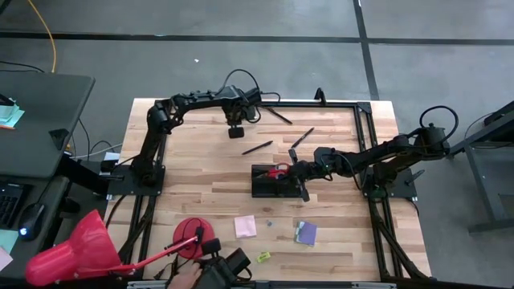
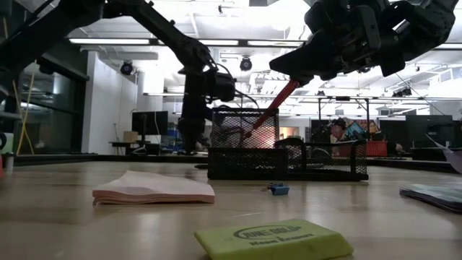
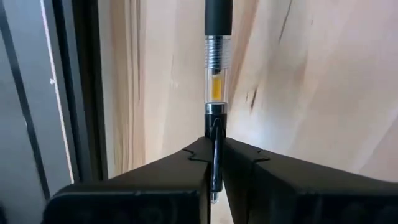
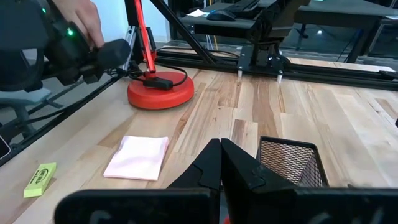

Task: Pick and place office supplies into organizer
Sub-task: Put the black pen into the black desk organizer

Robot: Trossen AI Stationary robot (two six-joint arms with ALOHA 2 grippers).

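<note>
Left tool (image 3: 214, 163), on an arm stretched along the far edge of the wooden worktop (image 1: 209, 181), is clamped on a pen (image 3: 217, 74) with a clear barrel and black grip. Right tool (image 1: 303, 186), fingers pressed together, hangs over the black wire-mesh organizer (image 1: 269, 183) at mid-worktop, where red-handled scissors (image 1: 279, 170) stand. Three dark pens (image 1: 258, 148) lie beyond it. Nearer lie a pink sticky pad (image 1: 246, 226), purple pad (image 1: 305, 233) and yellow eraser (image 2: 274, 239). A red lamp base (image 4: 160, 93) stands at the near-left edge.

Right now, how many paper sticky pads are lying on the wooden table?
2. The pink square sticky pad and the purple pad lie side by side, apart, both on bare wood outside the black mesh organizer. Any inside it would be hidden.
</note>
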